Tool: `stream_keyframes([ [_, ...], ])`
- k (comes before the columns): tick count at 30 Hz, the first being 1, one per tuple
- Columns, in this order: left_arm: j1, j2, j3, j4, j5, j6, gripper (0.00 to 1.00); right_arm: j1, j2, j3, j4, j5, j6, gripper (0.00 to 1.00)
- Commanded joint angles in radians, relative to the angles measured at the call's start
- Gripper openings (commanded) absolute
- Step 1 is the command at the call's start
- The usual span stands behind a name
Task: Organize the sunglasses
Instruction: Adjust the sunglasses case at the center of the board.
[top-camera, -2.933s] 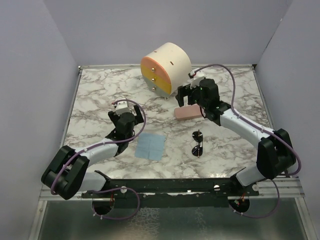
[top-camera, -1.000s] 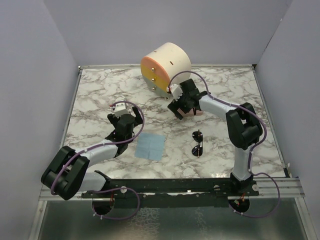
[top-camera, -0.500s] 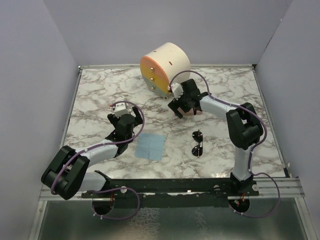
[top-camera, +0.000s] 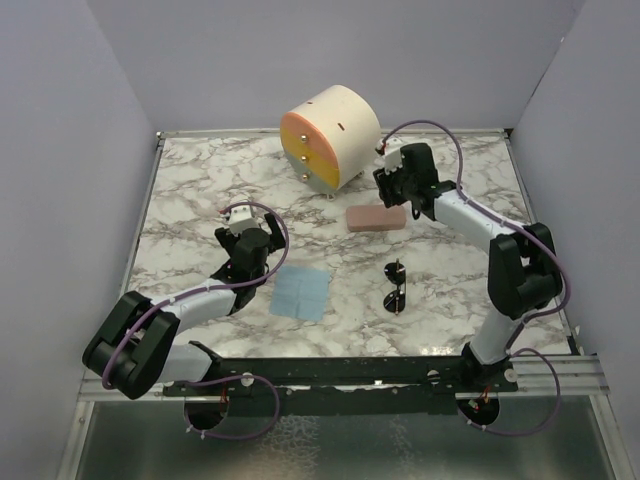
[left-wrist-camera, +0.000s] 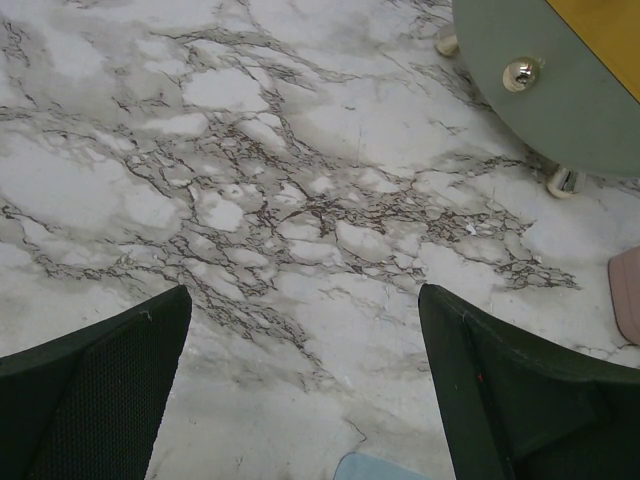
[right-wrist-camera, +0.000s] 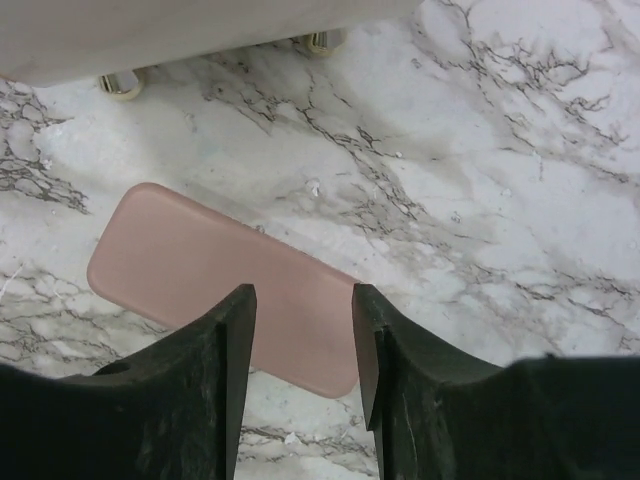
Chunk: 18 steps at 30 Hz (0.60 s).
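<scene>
The sunglasses (top-camera: 395, 287) lie untouched on the counter (top-camera: 200, 190). Left fingers (left-wrist-camera: 110, 390) gape wide; right fingers (right-wrist-camera: 225, 380) (half apart, empty) hover over the pink case (right-wrist-camera: 190, 265).

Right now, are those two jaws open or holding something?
Left gripper: jaws wide open, empty.
Right gripper: jaws partly open, not gripping the pink case.

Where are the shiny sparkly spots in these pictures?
Left wrist view: the round metal knob on the drawer box catches a bright glint. Right wrist view: the box's gold feet shine too. Top view: soft, even light on the marble table, no sparkle.
</scene>
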Motion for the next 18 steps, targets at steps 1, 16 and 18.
stream_keyframes([
  [1, 0.004, 0.010, 0.002, 0.024, -0.009, -0.006, 0.99, 0.009, 0.079, 0.044, 0.037, 0.054, 0.065, 0.40],
  [16, 0.004, 0.043, 0.020, 0.024, -0.005, 0.002, 0.99, -0.029, 0.241, 0.104, 0.099, 0.047, 0.122, 0.24],
  [18, 0.004, 0.047, 0.023, 0.024, -0.004, 0.003, 0.99, -0.032, 0.246, 0.107, 0.100, 0.054, 0.125, 0.23],
])
